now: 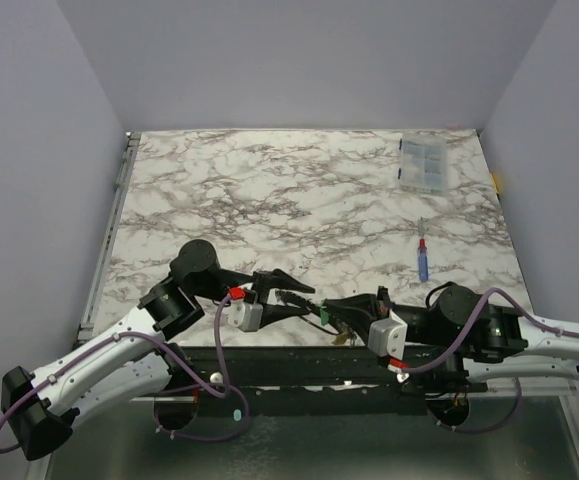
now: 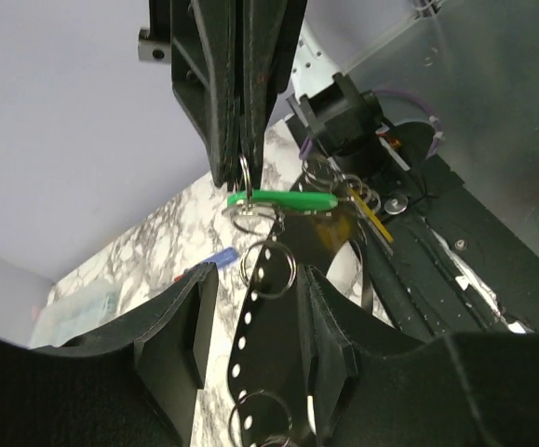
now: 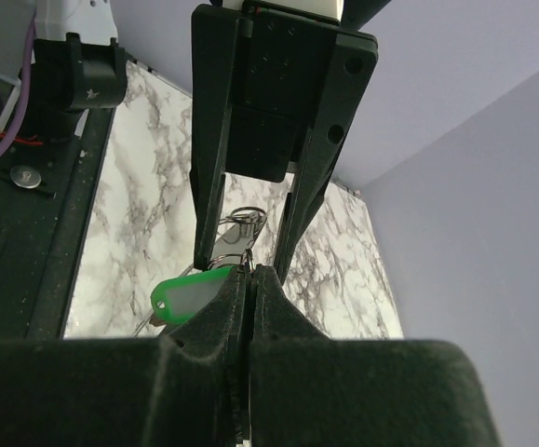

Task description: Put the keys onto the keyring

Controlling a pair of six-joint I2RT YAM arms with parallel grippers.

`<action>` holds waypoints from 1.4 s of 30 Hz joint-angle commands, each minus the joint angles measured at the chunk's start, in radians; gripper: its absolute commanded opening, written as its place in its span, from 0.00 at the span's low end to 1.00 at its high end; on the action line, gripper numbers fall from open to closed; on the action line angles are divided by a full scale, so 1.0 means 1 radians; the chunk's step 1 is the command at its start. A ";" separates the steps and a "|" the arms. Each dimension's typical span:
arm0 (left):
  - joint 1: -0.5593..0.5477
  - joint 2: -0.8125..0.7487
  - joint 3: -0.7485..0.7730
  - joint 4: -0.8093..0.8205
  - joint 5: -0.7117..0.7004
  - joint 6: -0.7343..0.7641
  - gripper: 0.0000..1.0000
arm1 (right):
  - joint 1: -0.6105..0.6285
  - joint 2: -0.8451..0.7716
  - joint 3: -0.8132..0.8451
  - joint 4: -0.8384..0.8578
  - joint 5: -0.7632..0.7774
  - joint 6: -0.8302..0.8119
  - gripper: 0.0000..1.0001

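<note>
My right gripper (image 3: 249,272) is shut on a small metal split ring that carries the bright green key (image 3: 190,296). In the left wrist view it comes down from above (image 2: 244,177) with the green key (image 2: 283,198) under it and the pale yellow key (image 2: 371,214) beside it. My left gripper (image 2: 255,279) is open. A dark perforated band with metal rings (image 2: 267,270), which looks like the keyring, lies between its fingers, against the right one. In the top view both grippers (image 1: 309,300) (image 1: 327,306) meet tip to tip at the table's near edge.
A blue stick with a red tip (image 1: 422,258) lies at the right of the marble table (image 1: 299,190). A clear plastic box (image 1: 424,162) sits at the far right corner. The black base rail (image 1: 299,360) runs just under the grippers.
</note>
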 commanded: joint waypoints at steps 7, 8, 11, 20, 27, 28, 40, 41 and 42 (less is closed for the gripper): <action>-0.065 0.078 0.032 0.044 0.114 -0.015 0.45 | 0.000 -0.035 0.001 0.008 -0.025 0.022 0.01; -0.066 0.086 0.034 0.045 0.125 -0.015 0.45 | 0.000 -0.035 0.002 0.005 -0.025 0.023 0.01; -0.074 0.105 0.043 0.044 0.138 -0.001 0.41 | 0.001 -0.035 0.004 -0.001 -0.027 0.028 0.01; -0.119 0.164 0.029 0.077 0.109 0.054 0.38 | 0.000 -0.039 -0.017 0.013 -0.029 0.059 0.01; -0.131 0.174 0.006 0.124 0.059 0.060 0.33 | 0.001 -0.037 -0.028 0.030 -0.029 0.070 0.01; -0.131 0.173 0.001 0.135 0.050 0.059 0.33 | 0.001 -0.037 -0.027 0.031 -0.055 0.073 0.01; -0.131 0.177 -0.031 0.232 0.001 -0.014 0.30 | 0.001 -0.030 -0.049 0.055 -0.055 0.093 0.01; -0.132 0.175 -0.034 0.250 -0.022 -0.034 0.28 | 0.000 -0.029 -0.053 0.057 -0.053 0.094 0.01; -0.131 0.176 -0.040 0.272 -0.039 -0.053 0.26 | 0.000 -0.028 -0.059 0.061 -0.052 0.095 0.01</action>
